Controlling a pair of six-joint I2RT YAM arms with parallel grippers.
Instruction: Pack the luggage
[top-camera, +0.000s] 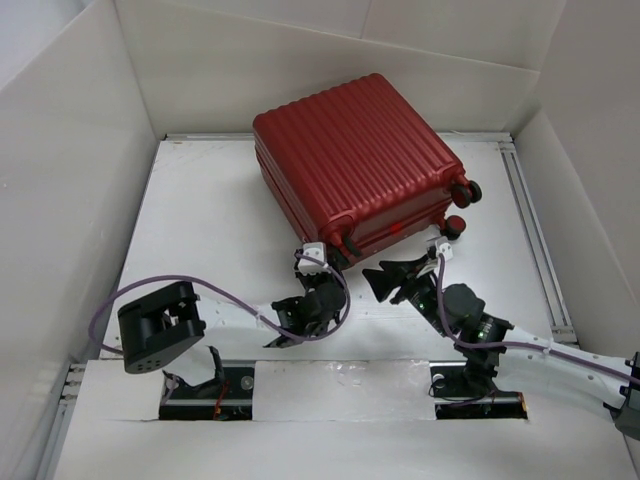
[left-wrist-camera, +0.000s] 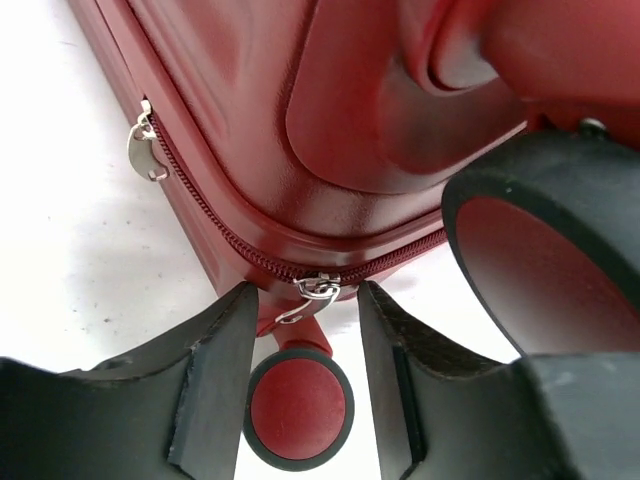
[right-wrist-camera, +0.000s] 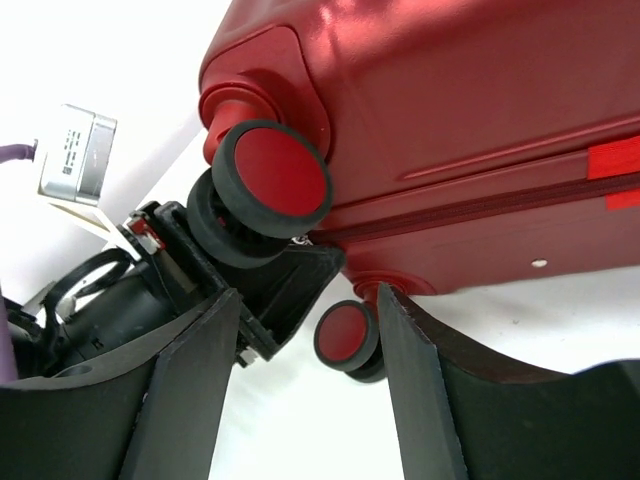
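Luggage (top-camera: 355, 160) (closed) lies just ahead of left fingers (left-wrist-camera: 215, 400) and right fingers (right-wrist-camera: 190, 400), both parted, empty.

The white table (top-camera: 200, 220) is carrying one thing: a dark-red suitcase (top-camera: 355, 160). It is lying flat and zipped shut toward the far side, sitting at an angle to the table's edges. Its small wheels (top-camera: 471, 189) are sticking out on the near side, some hanging clear of the surface. A metal rail (top-camera: 535, 235) is running along the table's right edge.

left pincer (left-wrist-camera: 305, 300) parted, right pincer (right-wrist-camera: 305, 297) parted (both raised)
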